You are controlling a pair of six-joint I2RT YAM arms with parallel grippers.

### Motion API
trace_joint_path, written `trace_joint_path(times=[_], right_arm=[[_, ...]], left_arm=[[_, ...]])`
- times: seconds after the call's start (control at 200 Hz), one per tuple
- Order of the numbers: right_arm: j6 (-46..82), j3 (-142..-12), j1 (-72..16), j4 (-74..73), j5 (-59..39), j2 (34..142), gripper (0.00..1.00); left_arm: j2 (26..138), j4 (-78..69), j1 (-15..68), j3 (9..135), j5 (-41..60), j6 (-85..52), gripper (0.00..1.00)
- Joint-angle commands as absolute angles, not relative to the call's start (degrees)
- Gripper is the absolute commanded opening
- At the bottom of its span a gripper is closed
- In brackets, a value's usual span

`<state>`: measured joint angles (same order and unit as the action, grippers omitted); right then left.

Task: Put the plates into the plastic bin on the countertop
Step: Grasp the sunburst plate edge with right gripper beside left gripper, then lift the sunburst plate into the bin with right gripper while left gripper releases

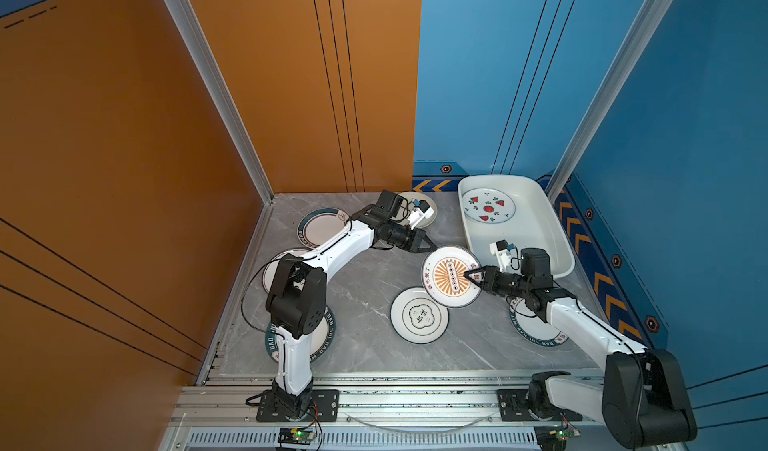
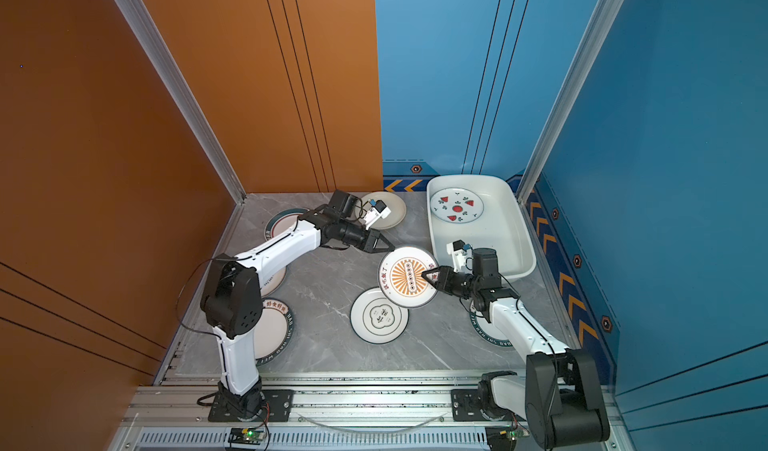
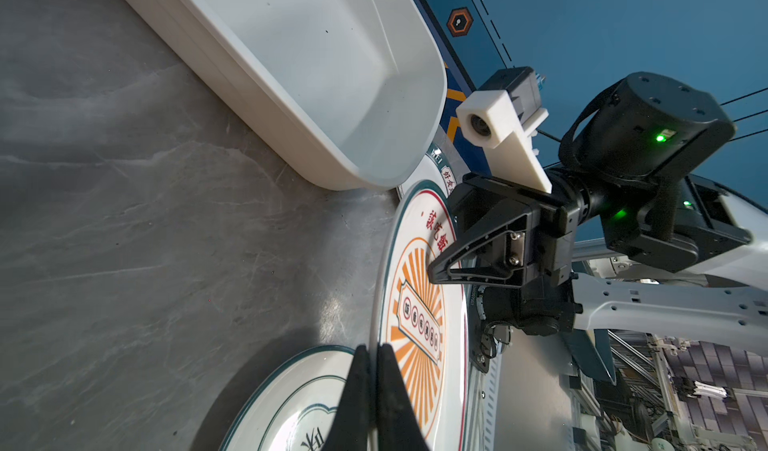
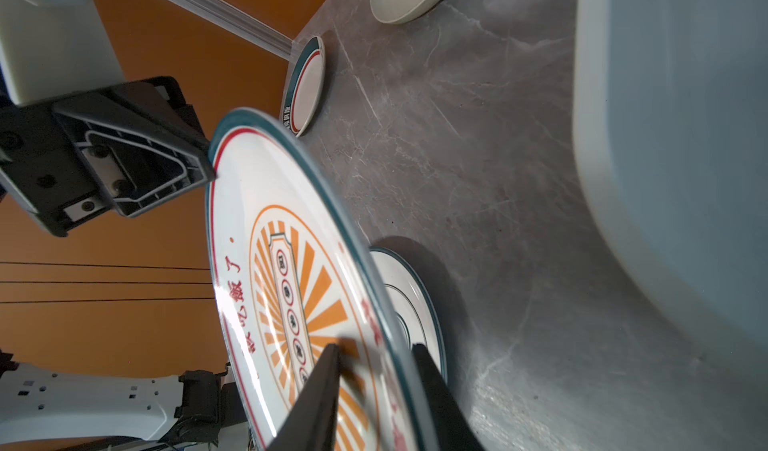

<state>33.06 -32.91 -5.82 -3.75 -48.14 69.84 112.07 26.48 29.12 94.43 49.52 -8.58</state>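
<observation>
I have the sunburst plate up off the countertop, tilted, just right of centre and near the 7 o'clock corner of the plastic bin. The left gripper is clenched on its rim at about 10 o'clock. The right gripper sits at its 3 o'clock rim. In the right wrist view its fingers stand either side of that rim, one over the painted face and one under, but I cannot tell whether they bite. The plate's 7 o'clock edge overlaps the green-motif plate; whether they touch I cannot see.

This reads to me as a handover. To do it well I would confirm a firm right clamp, seated past the rim lip, before the left lets go, since glazed ceramic slips. Then I would back the left out toward 10 o'clock and lift the plate clear of the bin's rolled rim. I would lay it flat in the bare 6 o'clock half, short of the watermelon plate at the 12 o'clock end.
</observation>
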Motion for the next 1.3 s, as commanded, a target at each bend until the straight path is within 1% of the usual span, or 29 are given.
trace_joint_path(times=[0.0, 0.14, 0.195, 0.355, 0.401, 0.466, 0.576, 0.646, 0.731, 0.746, 0.826, 0.841, 0.861, 0.871, 0.886, 0.901, 0.921, 0.956, 1.091, 1.212, 1.297], right_arm=[[34.4, -32.4, -6.4, -7.4, -50.2, 70.1, 0.19], [36.6, -32.3, -6.4, -9.6, -51.3, 69.5, 0.07], [37.4, -32.5, -6.4, -10.2, -51.5, 69.3, 0.00], [39.4, -34.3, -6.3, -10.1, -51.0, 68.4, 0.00], [39.1, -35.6, -6.0, -8.0, -49.8, 67.9, 0.00], [38.1, -38.4, -5.2, -3.9, -47.8, 67.1, 0.00], [35.1, -44.7, -3.2, 4.4, -43.8, 65.8, 0.00], [33.6, -49.1, -1.4, 9.1, -41.8, 66.2, 0.00], [32.3, -54.1, 1.2, 15.0, -38.9, 68.0, 0.00], [32.0, -54.9, 1.6, 15.7, -38.1, 68.3, 0.00], [29.5, -60.1, 3.9, 23.0, -31.2, 70.8, 0.00], [28.9, -61.0, 4.3, 24.2, -29.8, 71.2, 0.00], [28.1, -62.0, 4.8, 25.4, -28.0, 71.9, 0.00], [27.8, -62.4, 5.1, 25.8, -27.1, 72.3, 0.00], [27.5, -63.0, 5.6, 26.4, -25.8, 72.7, 0.00], [27.3, -63.6, 6.2, 27.0, -24.6, 73.2, 0.00], [27.0, -64.2, 6.9, 27.7, -23.1, 73.8, 0.00], [26.9, -65.0, 8.3, 27.9, -21.4, 74.8, 0.00], [26.6, -67.5, 12.5, 28.5, -15.9, 78.7, 0.00], [25.7, -69.5, 14.7, 29.5, -11.9, 83.0, 0.00], [25.2, -69.9, 16.1, 29.6, -10.5, 85.7, 0.00]], left_arm=[[110.7, 25.8, 29.2, 97.3, 52.1, -9.7, 0.00], [111.4, 25.8, 29.3, 97.7, 51.6, -9.9, 0.00], [111.7, 25.8, 29.3, 97.8, 51.3, -10.0, 0.00], [111.8, 26.0, 29.4, 97.6, 48.7, -10.1, 0.00], [111.6, 26.3, 29.4, 97.3, 47.4, -9.7, 0.08], [111.2, 26.8, 29.3, 96.7, 44.9, -9.2, 0.27], [110.1, 27.7, 29.2, 95.3, 39.8, -7.8, 0.47], [109.4, 27.7, 29.1, 94.3, 37.8, -7.5, 0.55], [108.3, 27.8, 28.9, 92.9, 35.4, -7.3, 0.68], [108.0, 27.8, 28.8, 92.6, 34.8, -7.2, 0.71], [106.1, 27.8, 28.4, 90.7, 31.4, -7.2, 0.79], [105.6, 27.7, 28.3, 90.3, 30.7, -7.2, 0.84], [104.9, 27.5, 28.2, 89.6, 29.8, -7.3, 0.85], [104.5, 27.4, 28.2, 89.2, 29.2, -7.3, 0.89], [103.8, 27.2, 28.1, 88.5, 28.5, -7.4, 0.92], [103.2, 26.9, 28.0, 87.9, 27.7, -7.5, 0.98], [102.5, 26.4, 28.0, 87.0, 26.6, -7.7, 1.00], [100.8, 25.9, 27.7, 85.2, 24.6, -8.1, 0.98], [94.7, 23.0, 25.6, 77.0, 17.5, -12.2, 0.98], [89.6, 18.3, 22.0, 68.2, 16.5, -17.9, 0.98], [86.5, 17.3, 20.3, 63.2, 14.8, -19.6, 0.98]])
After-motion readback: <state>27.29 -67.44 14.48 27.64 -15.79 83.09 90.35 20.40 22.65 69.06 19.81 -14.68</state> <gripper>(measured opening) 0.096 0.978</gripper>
